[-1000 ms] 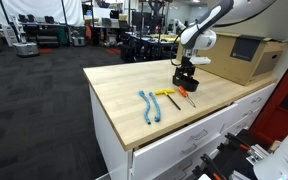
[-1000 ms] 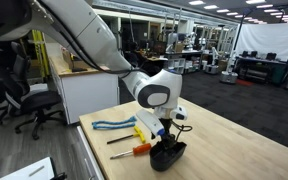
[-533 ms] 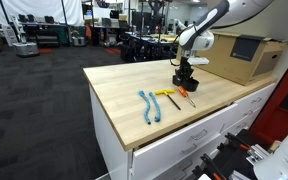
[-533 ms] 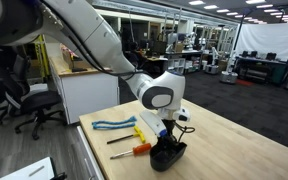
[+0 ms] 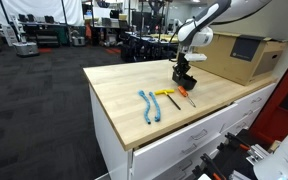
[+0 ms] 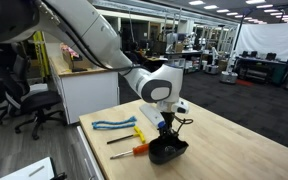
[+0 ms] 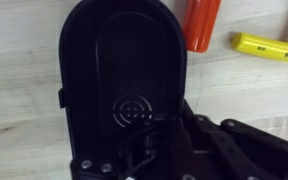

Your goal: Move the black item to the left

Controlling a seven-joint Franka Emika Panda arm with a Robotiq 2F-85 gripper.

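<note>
The black item (image 5: 185, 81) (image 6: 168, 150) is a chunky, hollow black cup standing near the far right part of the wooden table top (image 5: 124, 85). In the wrist view the black item (image 7: 119, 70) fills most of the picture, its oval inside facing the camera. My gripper (image 5: 185, 70) (image 6: 168, 130) (image 7: 144, 140) comes down from above. It is shut on the black item's rim, with one finger inside the cup and one outside. In the exterior views the cup sits just above or on the table; I cannot tell which.
Blue ropes (image 5: 150, 106) (image 6: 112, 124) lie toward the table's front. A yellow-handled hex key and an orange-handled screwdriver (image 5: 185, 95) (image 6: 139, 150) (image 7: 202, 25) lie right beside the cup. A cardboard box (image 5: 239, 58) stands behind it.
The jaws have closed on the black item's rim. The wrist has moved a little sideways, and the cup appears slightly shifted with it.
</note>
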